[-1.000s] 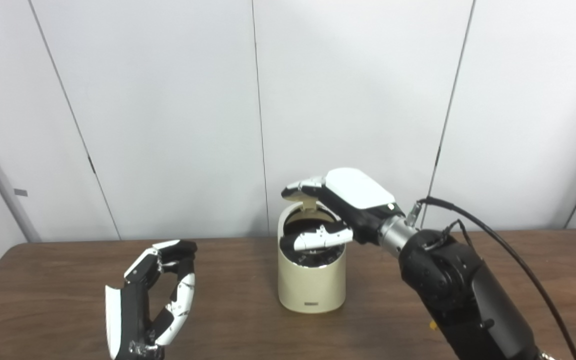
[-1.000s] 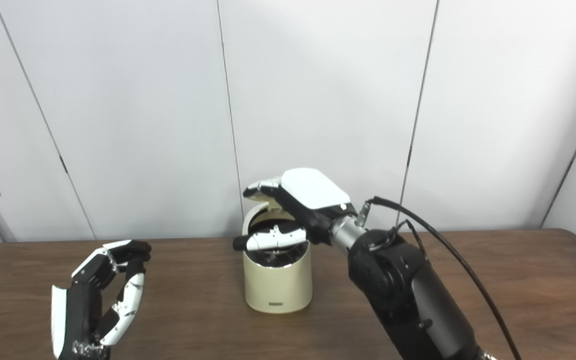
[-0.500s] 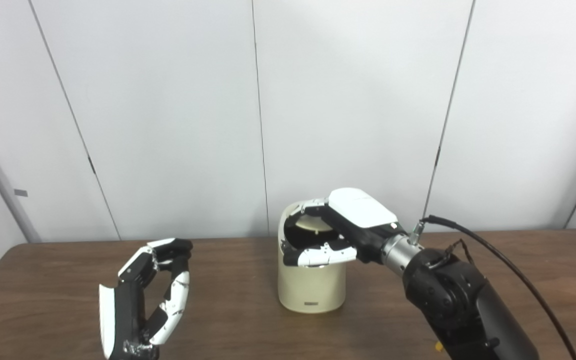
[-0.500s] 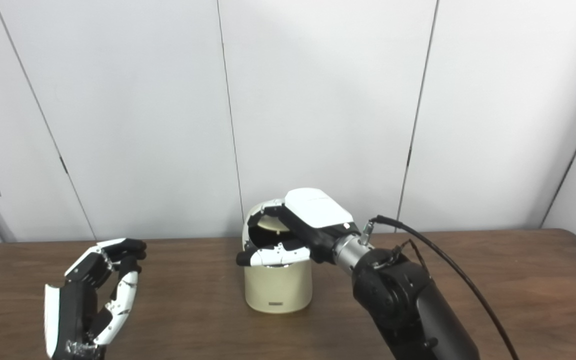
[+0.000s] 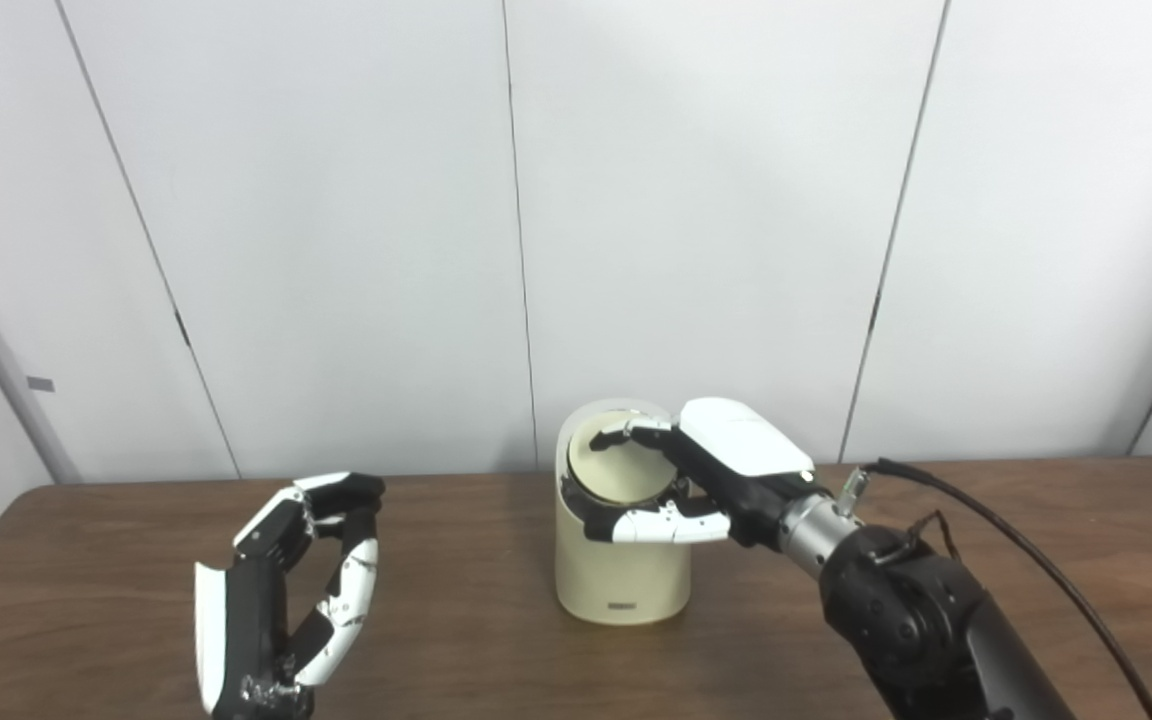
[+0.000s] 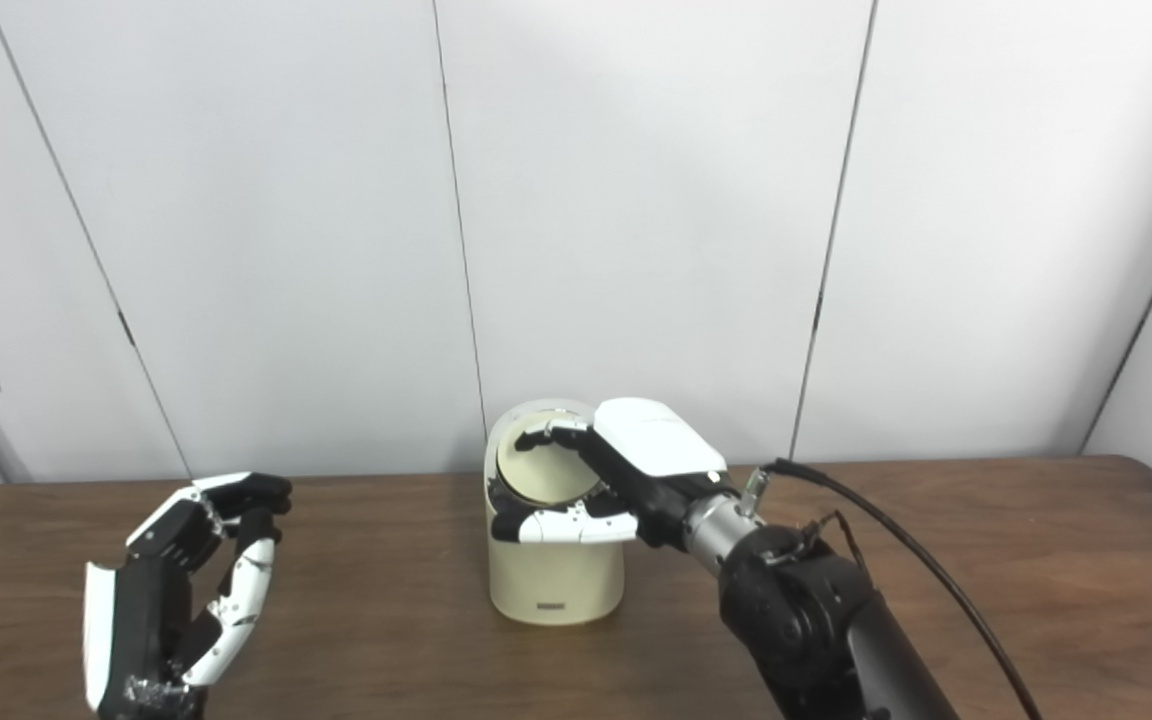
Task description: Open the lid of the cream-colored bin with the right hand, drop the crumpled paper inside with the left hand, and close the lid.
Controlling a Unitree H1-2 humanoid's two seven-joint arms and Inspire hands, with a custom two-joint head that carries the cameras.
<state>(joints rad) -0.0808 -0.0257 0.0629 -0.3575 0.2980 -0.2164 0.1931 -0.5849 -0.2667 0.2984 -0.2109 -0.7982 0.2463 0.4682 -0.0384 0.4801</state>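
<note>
1. Desk [image 5: 86, 560]: dark wood, carries everything. The bin serves as landmark for all places below.
2. Right arm [image 5: 926, 630]: comes in from the bin's right, forearm rising toward the bin top. A black cable [image 5: 1036, 540] trails off behind its wrist.
3. Cream-colored bin [image 5: 621, 570]: upright cylinder standing about mid-desk, small label low on its front face.
4. Left hand [image 5: 281, 590]: well to the left of the bin and nearer the camera, palm turned toward the bin, fingers loosely curled with a gap to the thumb. It holds nothing that I can see.
5. Right hand [image 5: 706, 480]: lies over the bin top. Fingers rest across the lid; the thumb [image 5: 656, 525] runs along the front of the rim just below. Loosely bracketing the top rather than gripping, by my reading.
6. Lid [image 5: 616, 470]: round cream disc tilted toward the camera, nearly seated in the rim. A dark sliver at its lower edge leaves doubt whether it is fully latched.
7. Crumpled paper: not visible anywhere on the desk or in either hand; judged already inside the bin, task near its end.
8. Key relation: the lid sits directly under the right hand's fingers, so the right hand is far nearer than the left. Any final seating is a short press straight down along the bin's upright axis. Risk: a sideways push could shift the light bin.
</note>
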